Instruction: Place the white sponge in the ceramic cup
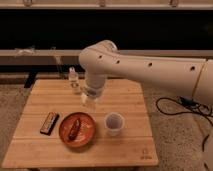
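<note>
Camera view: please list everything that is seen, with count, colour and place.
table: one, light wood, centre.
plate: one, orange-brown, table front left.
food piece: one, brown, on the plate.
bar: one, dark, left of the plate.
ceramic cup: one, white, right of the plate.
bottle: one, clear, table back.
cable: one, black, floor at right.
white sponge: none seen on the table.
arm: one, white, reaching from the right.
hand: one, shut, above the table between bottle and plate.
</note>
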